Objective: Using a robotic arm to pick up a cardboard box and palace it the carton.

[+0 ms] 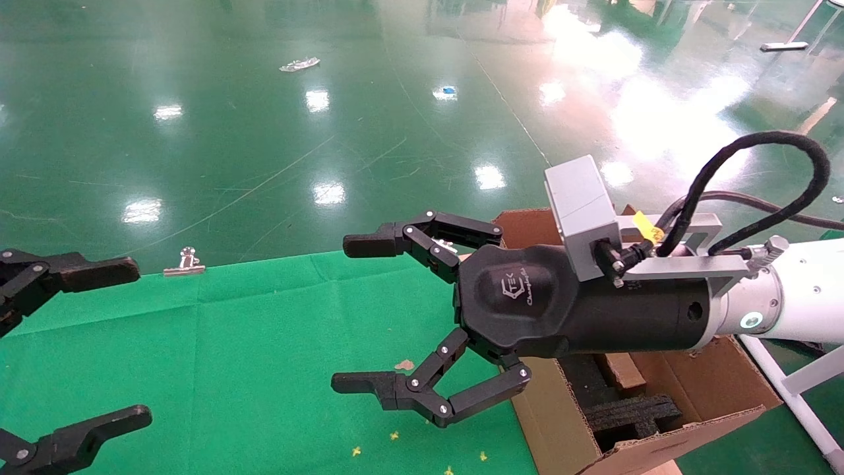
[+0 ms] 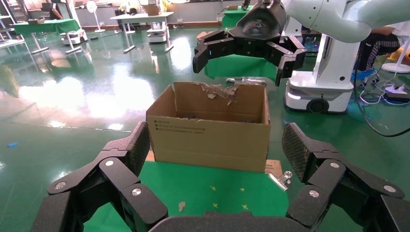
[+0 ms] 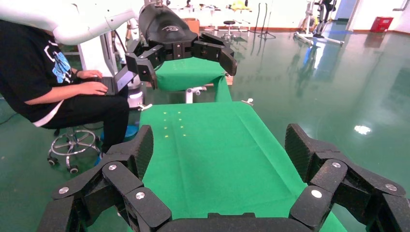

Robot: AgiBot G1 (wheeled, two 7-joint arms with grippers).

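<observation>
Head view: the right hand point(image 1: 369, 316) hangs spread and empty over the green worktop point(image 1: 217, 356), beside the carton point(image 1: 699, 396); the left hand point(image 1: 99, 343) is spread at the worktop's edge. No small box shows, so any grasp now would likely close on nothing. One carton, two hands, two clips point(image 1: 184, 262).

Left wrist view: one carton point(image 2: 210, 135), flap torn; a lowered box could catch there.

Right wrist view: bare worktop point(image 3: 212, 150); one seated person point(image 3: 53, 82).
</observation>
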